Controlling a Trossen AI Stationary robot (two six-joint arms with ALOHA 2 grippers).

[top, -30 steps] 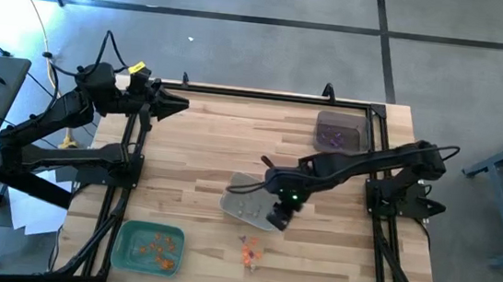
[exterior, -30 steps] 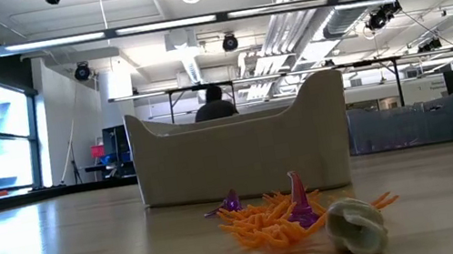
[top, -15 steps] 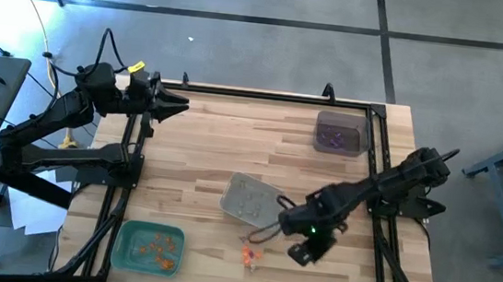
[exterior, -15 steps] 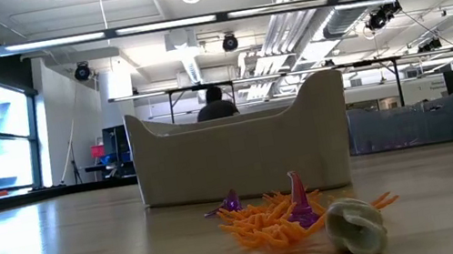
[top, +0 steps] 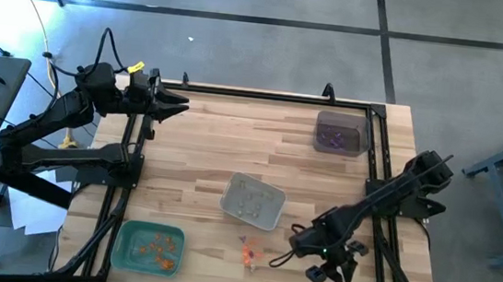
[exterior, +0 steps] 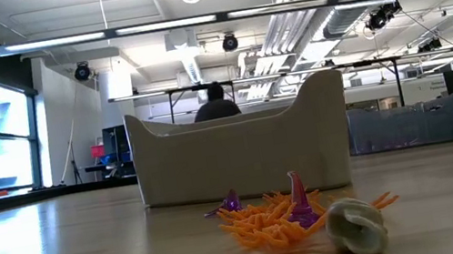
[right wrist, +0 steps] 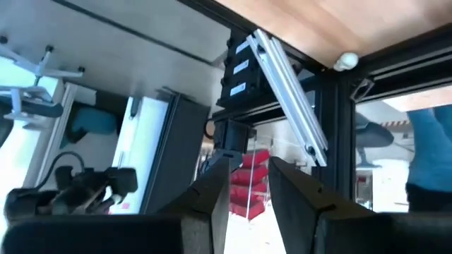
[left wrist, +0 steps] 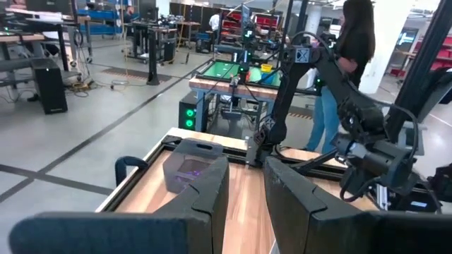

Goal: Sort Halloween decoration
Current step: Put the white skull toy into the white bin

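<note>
The Halloween decoration is a small heap of orange, purple and pale trinkets (top: 249,250) lying on the wooden table near its front edge. In the low view, orange pieces (exterior: 271,216), a purple cone (exterior: 299,200) and a pale piece (exterior: 356,225) rest on the wood. My right gripper (top: 331,276) hangs to the right of the heap, near the table's near right corner. It is open, with nothing between its fingers (right wrist: 249,185). My left gripper (top: 181,106) waits at the far left edge, pointing level, open with nothing in it (left wrist: 246,201).
A grey tray (top: 228,199) with pale pieces stands just beyond the heap and fills the low view behind it (exterior: 241,157). A green tray (top: 127,240) with orange pieces sits near left. A dark tray (top: 338,122) with purple pieces sits far right. A black frame rail (top: 381,237) borders the table.
My right gripper has swung from over the grey tray toward the table's near right corner and down, rolling its wrist as it went. My left gripper has rolled about its own pointing line without shifting place. The trays and the heap have stayed put.
</note>
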